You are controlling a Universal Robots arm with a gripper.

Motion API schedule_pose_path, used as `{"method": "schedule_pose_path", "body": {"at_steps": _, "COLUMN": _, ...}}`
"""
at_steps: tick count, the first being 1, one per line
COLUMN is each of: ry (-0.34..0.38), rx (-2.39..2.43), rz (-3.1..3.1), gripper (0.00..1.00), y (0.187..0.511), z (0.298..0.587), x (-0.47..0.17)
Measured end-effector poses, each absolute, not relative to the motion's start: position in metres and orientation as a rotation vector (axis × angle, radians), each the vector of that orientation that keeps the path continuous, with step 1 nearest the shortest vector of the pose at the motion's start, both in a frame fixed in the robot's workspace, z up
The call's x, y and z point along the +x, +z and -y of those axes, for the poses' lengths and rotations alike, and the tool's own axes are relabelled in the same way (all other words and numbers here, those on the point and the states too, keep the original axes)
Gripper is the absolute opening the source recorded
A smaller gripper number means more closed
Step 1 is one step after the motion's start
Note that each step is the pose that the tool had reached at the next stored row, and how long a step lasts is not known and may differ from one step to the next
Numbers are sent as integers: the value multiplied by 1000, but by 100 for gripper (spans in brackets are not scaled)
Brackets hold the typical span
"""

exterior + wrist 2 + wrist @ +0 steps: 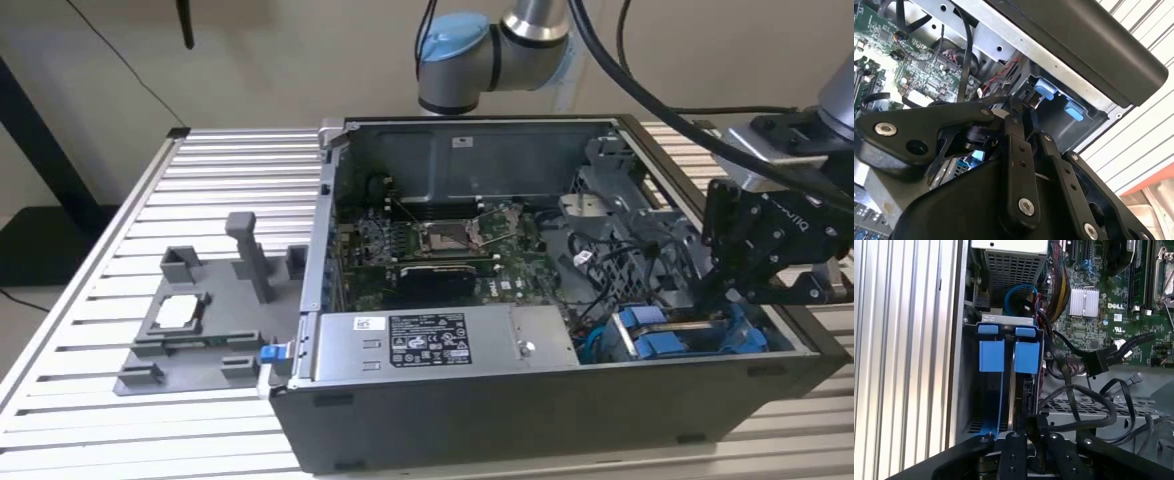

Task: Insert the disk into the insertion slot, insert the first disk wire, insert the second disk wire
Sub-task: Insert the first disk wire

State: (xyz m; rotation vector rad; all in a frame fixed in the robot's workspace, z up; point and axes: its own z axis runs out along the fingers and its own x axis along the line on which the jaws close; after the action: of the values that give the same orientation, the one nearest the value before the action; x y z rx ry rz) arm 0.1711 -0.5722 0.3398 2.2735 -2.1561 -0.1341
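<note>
The disk [1010,390] stands edge-on inside the insertion slot [967,390], its blue carrier tabs [1027,356] at the cage's end. In the exterior view the disk's blue carrier [667,343] sits in the slot [787,352] at the case's corner on the exterior view's right. My gripper [729,290] hangs just above that cage. Its fingers [1013,442] meet at the disk's other end, where my gripper [1031,432] looks shut on a black disk wire [1074,426] that loops away. The second wrist view has my gripper [1024,107] beside the slot [1089,119].
Two loose cable ends, a black connector [1099,361] and a white-tipped plug [1119,345], lie over the motherboard [441,245]. The silver power-supply box [427,345] borders the cage. A grey fixture [200,325] stands on the slatted table [80,400] at the exterior view's left.
</note>
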Motion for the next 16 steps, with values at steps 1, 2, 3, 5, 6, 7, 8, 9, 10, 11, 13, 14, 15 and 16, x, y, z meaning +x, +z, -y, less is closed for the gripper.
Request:
{"method": "schedule_pose_path", "body": {"at_steps": 1, "ry": -134, "rx": 2273, "rz": 2156, "gripper": 20, "y": 339, "z": 572, "x": 171}}
{"method": "schedule_pose_path", "body": {"at_steps": 2, "ry": -134, "rx": 2273, "rz": 2156, "gripper": 20, "y": 339, "z": 572, "x": 171}}
{"method": "schedule_pose_path", "body": {"at_steps": 3, "ry": -134, "rx": 2273, "rz": 2156, "gripper": 20, "y": 338, "z": 571, "x": 171}}
{"method": "schedule_pose_path", "body": {"at_steps": 5, "ry": -134, "rx": 2274, "rz": 2157, "gripper": 20, "y": 337, "z": 571, "x": 171}}
{"method": "schedule_pose_path", "body": {"at_steps": 6, "ry": -134, "rx": 2274, "rz": 2157, "gripper": 20, "y": 336, "z": 571, "x": 171}}
{"method": "schedule_pose_path", "body": {"at_steps": 7, "ry": -133, "rx": 2275, "rz": 2157, "gripper": 20, "y": 336, "z": 571, "x": 171}}
{"method": "schedule_pose_path", "body": {"at_steps": 8, "ry": -133, "rx": 2275, "rz": 2157, "gripper": 20, "y": 335, "z": 571, "x": 171}}
{"method": "schedule_pose_path", "body": {"at_steps": 9, "ry": -133, "rx": 2275, "rz": 2157, "gripper": 20, "y": 335, "z": 571, "x": 171}}
{"method": "schedule_pose_path", "body": {"at_steps": 10, "ry": -134, "rx": 2276, "rz": 2158, "gripper": 20, "y": 334, "z": 571, "x": 171}}
{"method": "schedule_pose_path", "body": {"at_steps": 11, "ry": -134, "rx": 2276, "rz": 2158, "gripper": 20, "y": 333, "z": 571, "x": 171}}
{"method": "schedule_pose_path", "body": {"at_steps": 13, "ry": -132, "rx": 2273, "rz": 2159, "gripper": 20, "y": 333, "z": 572, "x": 172}}
{"method": "schedule_pose_path", "body": {"at_steps": 14, "ry": -132, "rx": 2271, "rz": 2162, "gripper": 20, "y": 332, "z": 572, "x": 172}}
{"method": "schedule_pose_path", "body": {"at_steps": 15, "ry": -131, "rx": 2267, "rz": 2165, "gripper": 20, "y": 330, "z": 572, "x": 172}}
{"method": "schedule_pose_path", "body": {"at_steps": 16, "ry": -131, "rx": 2265, "rz": 2167, "gripper": 20, "y": 329, "z": 571, "x": 172}}
